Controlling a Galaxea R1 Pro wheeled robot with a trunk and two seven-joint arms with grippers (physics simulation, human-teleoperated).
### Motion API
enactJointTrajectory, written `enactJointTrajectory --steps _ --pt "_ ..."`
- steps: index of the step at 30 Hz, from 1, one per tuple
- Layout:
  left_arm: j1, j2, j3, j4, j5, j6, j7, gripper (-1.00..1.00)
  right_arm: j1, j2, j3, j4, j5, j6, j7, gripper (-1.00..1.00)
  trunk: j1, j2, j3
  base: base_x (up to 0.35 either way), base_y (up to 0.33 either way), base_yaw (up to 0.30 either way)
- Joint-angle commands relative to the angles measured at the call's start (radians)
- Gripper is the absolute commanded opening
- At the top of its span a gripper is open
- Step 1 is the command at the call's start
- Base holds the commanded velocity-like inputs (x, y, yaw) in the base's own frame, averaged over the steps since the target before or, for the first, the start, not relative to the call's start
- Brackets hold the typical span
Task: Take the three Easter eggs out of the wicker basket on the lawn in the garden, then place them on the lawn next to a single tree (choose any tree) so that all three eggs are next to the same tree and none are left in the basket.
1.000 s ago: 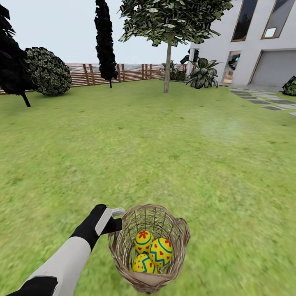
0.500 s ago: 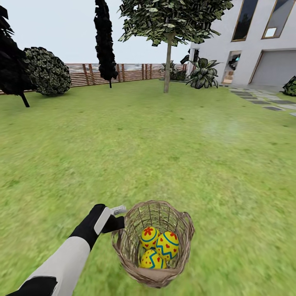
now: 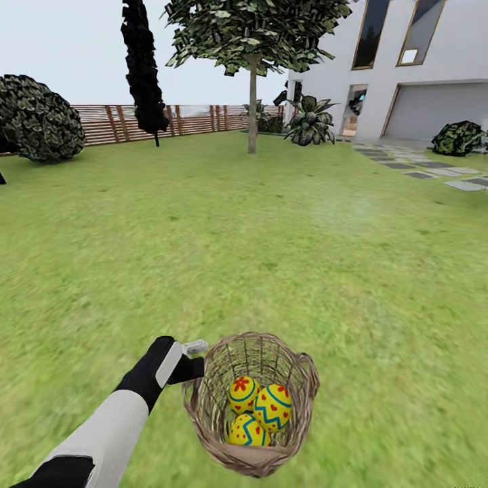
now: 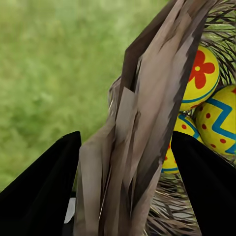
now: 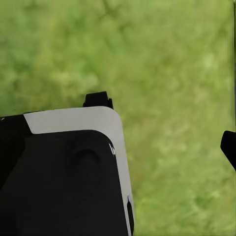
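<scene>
Your left gripper (image 3: pixel 194 360) clamps the wicker basket (image 3: pixel 252 463) rim; three Easter eggs (image 3: pixel 272 407) inside, tree (image 3: pixel 253 102) far ahead.

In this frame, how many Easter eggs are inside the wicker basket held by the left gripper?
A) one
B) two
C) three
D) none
C: the head view shows three yellow painted Easter eggs lying together inside the wicker basket, whose rim the left gripper clamps; the left wrist view shows that rim between the fingers.
</scene>
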Motion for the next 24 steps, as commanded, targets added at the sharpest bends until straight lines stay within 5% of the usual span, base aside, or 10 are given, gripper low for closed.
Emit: enactJointTrajectory --steps 1,12,24 --pt "0.000 0.000 0.000 -0.002 0.022 0.003 0.010 -1.00 -0.002 -0.001 -0.009 0.004 0.008 -0.007 0.001 1.00 0.001 -0.001 -0.001 0.321 -0.085 -0.283" --pt "0.000 0.000 -0.001 -0.002 0.022 0.003 0.010 -1.00 -0.002 -0.001 -0.009 0.004 0.008 -0.007 0.001 1.00 0.001 -0.001 -0.001 0.321 -0.039 -0.282" --pt "0.000 0.000 0.000 -0.002 0.022 0.003 0.010 -1.00 -0.002 0.001 -0.009 0.005 0.010 -0.005 0.001 1.00 0.001 -0.001 -0.001 0.326 0.000 -0.021"
